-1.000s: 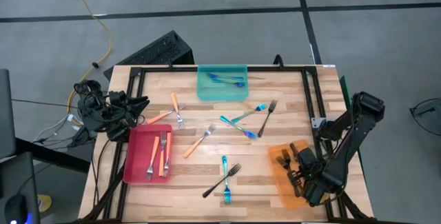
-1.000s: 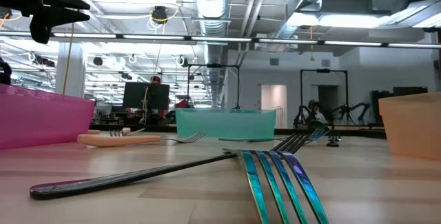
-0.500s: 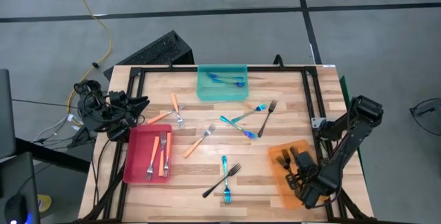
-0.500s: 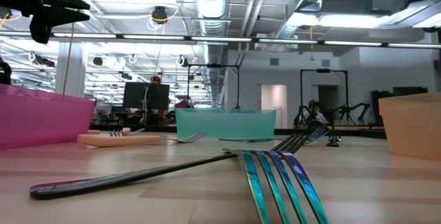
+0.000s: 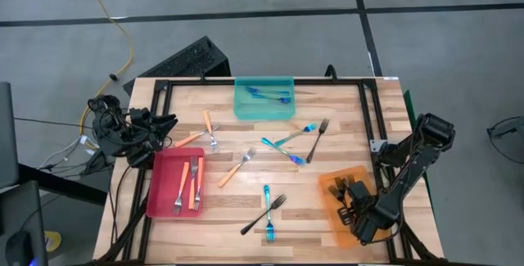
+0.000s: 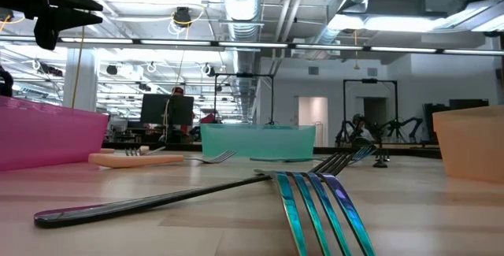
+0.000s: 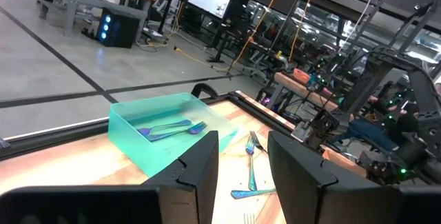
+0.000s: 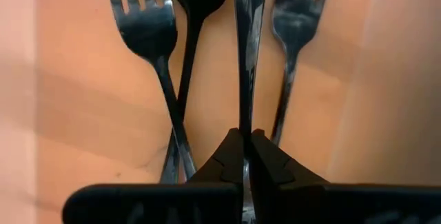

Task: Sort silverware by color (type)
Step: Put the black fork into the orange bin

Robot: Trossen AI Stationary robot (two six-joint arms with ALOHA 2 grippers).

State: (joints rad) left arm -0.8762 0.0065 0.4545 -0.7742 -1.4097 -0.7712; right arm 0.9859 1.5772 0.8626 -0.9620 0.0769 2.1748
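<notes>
Now the right hand (image 8: 246, 145) is pinching a dark fork (image 8: 249, 45) inside the orange tray (image 5: 334, 210); the left hand (image 7: 242, 158) is partly open.

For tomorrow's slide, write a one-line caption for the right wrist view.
Right gripper shut on a dark fork, above the orange tray that holds other dark forks.

Bright overhead lighting; low view's nearest fork blurred.
</notes>
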